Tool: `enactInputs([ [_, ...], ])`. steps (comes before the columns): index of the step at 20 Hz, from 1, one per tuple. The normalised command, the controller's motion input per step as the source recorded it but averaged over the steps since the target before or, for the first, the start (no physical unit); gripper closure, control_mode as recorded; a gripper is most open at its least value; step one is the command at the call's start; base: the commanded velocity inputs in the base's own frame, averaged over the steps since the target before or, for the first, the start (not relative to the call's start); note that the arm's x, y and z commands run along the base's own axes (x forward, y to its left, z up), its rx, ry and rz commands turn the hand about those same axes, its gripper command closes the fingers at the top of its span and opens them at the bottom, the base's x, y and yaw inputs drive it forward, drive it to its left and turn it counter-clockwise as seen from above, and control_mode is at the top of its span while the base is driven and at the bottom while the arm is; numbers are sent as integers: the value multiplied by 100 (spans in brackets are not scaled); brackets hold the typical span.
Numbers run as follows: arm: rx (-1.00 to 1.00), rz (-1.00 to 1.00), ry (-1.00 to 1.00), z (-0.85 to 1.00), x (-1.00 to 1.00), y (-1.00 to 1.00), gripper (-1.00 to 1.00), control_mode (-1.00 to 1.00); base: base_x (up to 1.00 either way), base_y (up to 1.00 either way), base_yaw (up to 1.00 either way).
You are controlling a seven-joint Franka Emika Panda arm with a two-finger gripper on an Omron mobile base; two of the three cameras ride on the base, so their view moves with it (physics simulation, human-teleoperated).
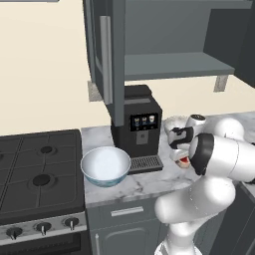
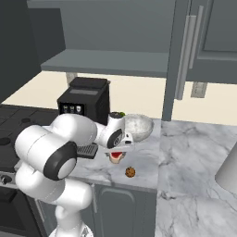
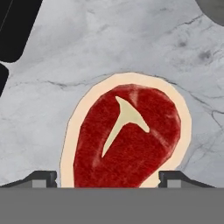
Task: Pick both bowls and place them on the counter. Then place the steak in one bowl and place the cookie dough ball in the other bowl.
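Left base view: the wide white bowl (image 1: pixel 105 166) stands on the counter (image 1: pixel 149 182) just beside the coffee machine (image 1: pixel 136 127). Right base view: the gripper (image 2: pixel 116 152) hangs over the steak (image 2: pixel 116 156), the cookie dough ball (image 2: pixel 130 172) near, the marbled bowl (image 2: pixel 138 126) behind. Hand view: jaws spread, holding nothing, straddling the steak (image 3: pixel 127 138); a sound grasp calls for centring before clamping its rim.

No words, brands or numbers can be read; the small lit screen (image 1: pixel 144 120) on the black boxy coffee machine (image 1: pixel 136 128) shows tiny icons, too small to make out.
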Motion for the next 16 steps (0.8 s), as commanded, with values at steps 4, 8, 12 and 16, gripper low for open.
enactInputs([
  [4,0,-5,0,-2,-6,0,-100,-100,0,0,0],
  [8,0,-11,0,3,-12,0,-100,-100,0,0,0],
  [12,0,-12,0,10,-4,0,-100,-100,0,0,0],
  [16,0,-11,0,8,-2,0,-100,-100,0,0,0],
])
